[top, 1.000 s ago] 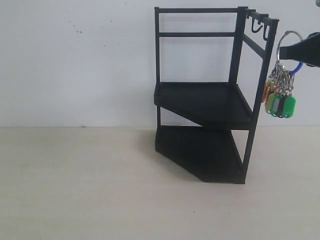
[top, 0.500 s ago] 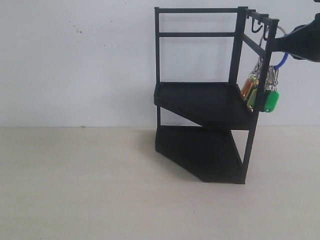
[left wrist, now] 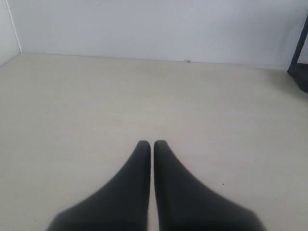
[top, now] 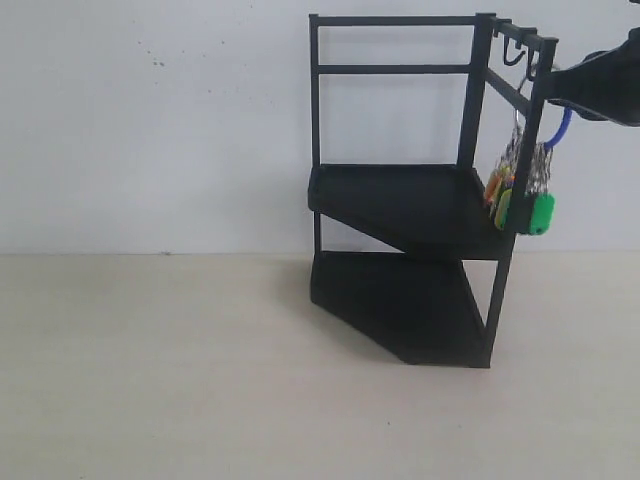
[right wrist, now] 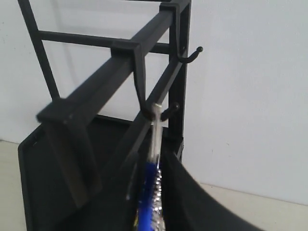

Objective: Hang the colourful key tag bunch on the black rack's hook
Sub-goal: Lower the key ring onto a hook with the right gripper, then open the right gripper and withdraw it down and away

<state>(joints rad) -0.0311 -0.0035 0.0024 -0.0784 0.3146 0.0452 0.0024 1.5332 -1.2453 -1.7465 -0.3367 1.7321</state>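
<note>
Right gripper point(top: 556, 86) at the black rack point(top: 400, 205)'s top corner — opening around the blue loop point(right wrist: 147, 192) of the colourful key tag bunch point(top: 524, 196). Its metal ring point(right wrist: 156, 120) sits in the nearer of 2 hooks point(right wrist: 142, 103); tags dangle beside the upper shelf's front post. Left gripper point(left wrist: 152, 144) — fingers pressed together, empty, over the table point(left wrist: 72, 106).

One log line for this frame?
phase: hanging | right gripper: opening on keys, ring at hook | left gripper: shut, empty
</note>
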